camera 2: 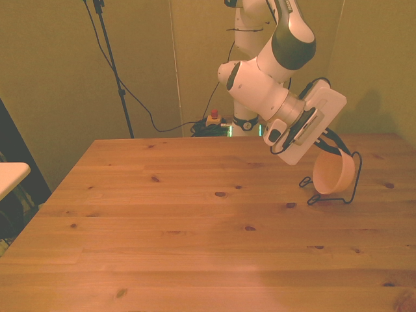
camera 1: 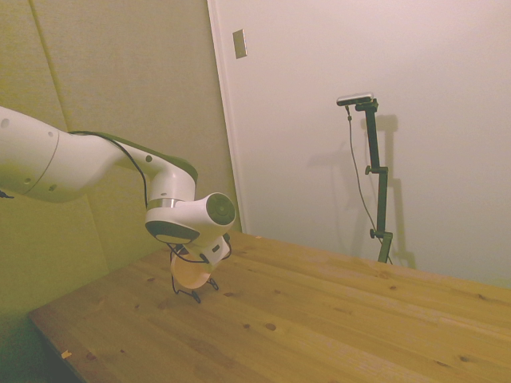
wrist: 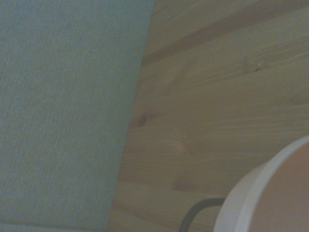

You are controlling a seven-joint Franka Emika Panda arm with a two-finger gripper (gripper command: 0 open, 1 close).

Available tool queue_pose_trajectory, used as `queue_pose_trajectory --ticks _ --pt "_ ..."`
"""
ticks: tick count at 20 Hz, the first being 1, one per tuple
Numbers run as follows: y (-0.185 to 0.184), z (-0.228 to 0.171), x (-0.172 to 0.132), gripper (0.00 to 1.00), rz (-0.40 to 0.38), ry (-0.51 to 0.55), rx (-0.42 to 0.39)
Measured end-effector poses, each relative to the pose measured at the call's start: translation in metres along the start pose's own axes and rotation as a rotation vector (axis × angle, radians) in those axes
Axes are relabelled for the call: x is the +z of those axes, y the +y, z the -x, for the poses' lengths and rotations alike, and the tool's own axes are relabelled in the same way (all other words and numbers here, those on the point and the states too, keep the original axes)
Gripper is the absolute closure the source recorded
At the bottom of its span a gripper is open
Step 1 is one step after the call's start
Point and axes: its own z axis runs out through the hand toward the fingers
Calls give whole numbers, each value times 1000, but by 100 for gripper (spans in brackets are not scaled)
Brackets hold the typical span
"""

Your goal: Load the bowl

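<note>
Here the bowl (camera 2: 333, 174) stands on edge in the wire rack (camera 2: 351, 188) by the table's (camera 2: 195, 221) right edge in the front view; gripper (camera 2: 325, 144) close above — jaws hidden, cannot tell; a nudge could tip it out.

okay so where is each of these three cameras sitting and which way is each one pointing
Side view: off one side of the table, looking across it; the white arm enters from the left, over the bowl in the wire rack.
Front view: across the table, facing the arm; bowl on edge in the rack at right.
Wrist view: close up, bowl rim and tabletop; no arm shows.
All share the bowl.
</note>
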Motion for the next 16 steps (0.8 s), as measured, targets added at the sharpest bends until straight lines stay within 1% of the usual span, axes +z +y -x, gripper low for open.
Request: queue_pose_trajectory --ticks 4,5,16 --pt "7 -5 7 100 -3 -6 11" --pt "8 -5 8 0 -2 -7 12" --pt "11 -4 9 0 -2 -12 6"
